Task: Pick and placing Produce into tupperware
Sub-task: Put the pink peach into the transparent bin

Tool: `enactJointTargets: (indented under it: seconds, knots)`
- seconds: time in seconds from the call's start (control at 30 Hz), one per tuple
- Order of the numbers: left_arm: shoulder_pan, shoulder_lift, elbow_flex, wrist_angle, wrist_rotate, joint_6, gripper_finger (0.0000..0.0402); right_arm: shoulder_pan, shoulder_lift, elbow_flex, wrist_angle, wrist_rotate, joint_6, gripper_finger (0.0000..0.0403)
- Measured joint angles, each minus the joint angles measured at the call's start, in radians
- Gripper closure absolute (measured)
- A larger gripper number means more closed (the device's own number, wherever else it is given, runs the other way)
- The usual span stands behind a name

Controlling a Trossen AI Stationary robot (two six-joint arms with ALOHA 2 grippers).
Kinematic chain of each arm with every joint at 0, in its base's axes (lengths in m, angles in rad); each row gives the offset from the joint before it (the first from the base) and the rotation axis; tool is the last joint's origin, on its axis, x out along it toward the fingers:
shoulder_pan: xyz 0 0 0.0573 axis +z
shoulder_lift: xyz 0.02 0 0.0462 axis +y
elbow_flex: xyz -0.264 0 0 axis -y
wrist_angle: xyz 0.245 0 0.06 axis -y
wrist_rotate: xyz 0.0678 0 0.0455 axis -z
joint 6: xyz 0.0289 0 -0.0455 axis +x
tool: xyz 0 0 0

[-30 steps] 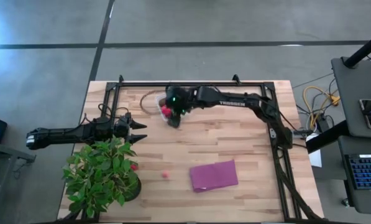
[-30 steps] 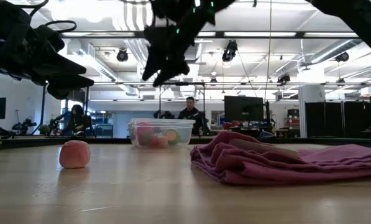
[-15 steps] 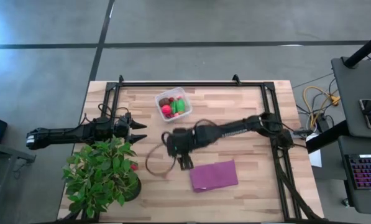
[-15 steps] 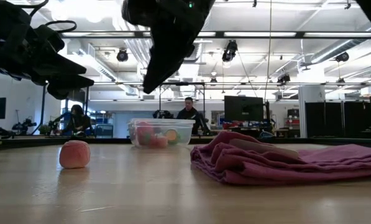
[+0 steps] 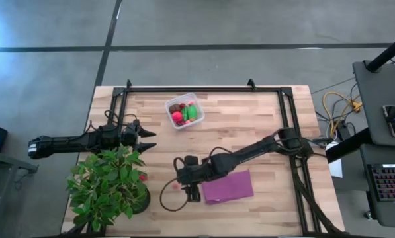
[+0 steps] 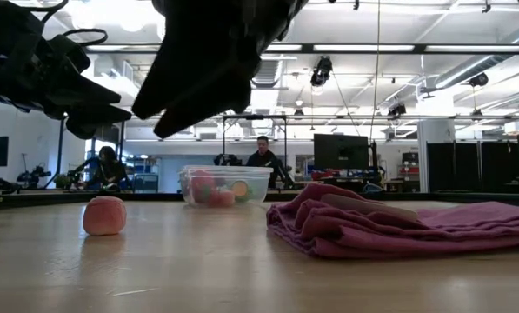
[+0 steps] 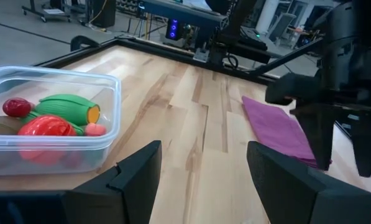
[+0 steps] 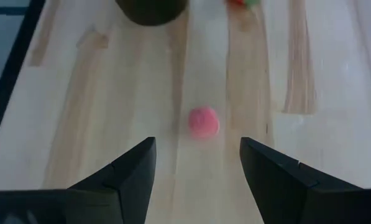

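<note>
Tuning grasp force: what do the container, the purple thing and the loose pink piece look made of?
Tupperware: clear, glossy rigid plastic; contents show through.
Purple cloth: soft matte fabric, bunched in folds.
Pink ball: matte, slightly fuzzy surface, perhaps foam or felt; can't tell.

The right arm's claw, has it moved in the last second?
Yes. The right gripper went from over the tupperware to beside the purple cloth, above a pink ball.

right gripper (image 5: 186,186) | moved from tupperware (image 5: 184,112) to pink ball (image 5: 176,186)

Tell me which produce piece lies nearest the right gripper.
The pink ball lying alone on bare wood, just ahead of the open right gripper; most other pieces sit in the tupperware.
</note>
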Motion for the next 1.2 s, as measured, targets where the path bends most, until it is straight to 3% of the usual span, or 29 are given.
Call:
enactJointTargets:
  seconds: [0.37, 1.2]
  knots:
    - [0.000, 0.000, 0.000, 0.001, 0.000, 0.000, 0.0178, 0.004, 0.094, -0.020, 0.172, -0.119, 0.027, 0.0179]
    - [0.000, -0.001, 0.000, 0.000, 0.000, 0.000, 0.0178, 0.005, 0.207, 0.031, 0.212, 0.007, -0.026, 0.0179]
